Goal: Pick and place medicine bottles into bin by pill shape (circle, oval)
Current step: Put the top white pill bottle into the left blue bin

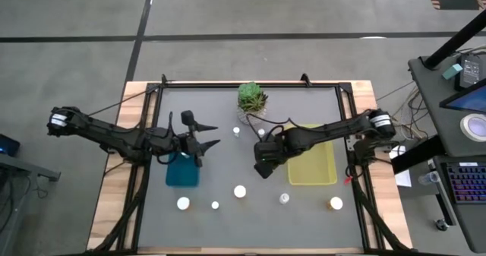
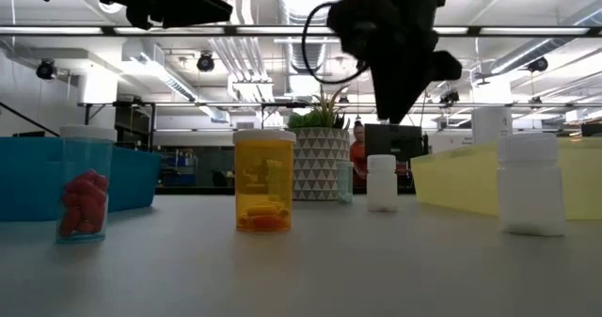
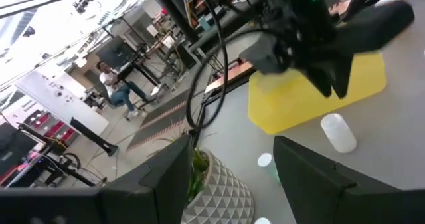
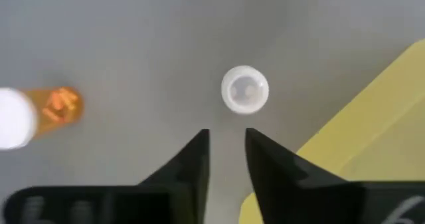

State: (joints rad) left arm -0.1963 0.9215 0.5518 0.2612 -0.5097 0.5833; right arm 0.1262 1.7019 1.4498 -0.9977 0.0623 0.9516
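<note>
From my seat, starting at the left: my left gripper (image 1: 199, 134) hangs above the far edge of the blue bin (image 1: 182, 172), its fingers spread wide and holding nothing. Open mat lies between the two bins, and there sit a white-capped bottle (image 1: 183, 203), a tiny bottle (image 1: 215, 205) and another capped bottle (image 1: 240, 191), all near the front edge and well apart from each other. In the low view an amber bottle (image 2: 263, 180) stands mid-table with clear room on both sides. The succulent pot (image 1: 251, 99) sits at the far edge. My right gripper (image 4: 226, 151) hovers just beside the yellow bin (image 1: 313, 169), its left wall, fingers parted only slightly and pinching nothing; a small white-capped bottle (image 4: 244, 88) stands below and ahead of the tips. Farther right, two bottles (image 1: 284, 198) (image 1: 336, 203) rest before the yellow bin's front edge.
</note>
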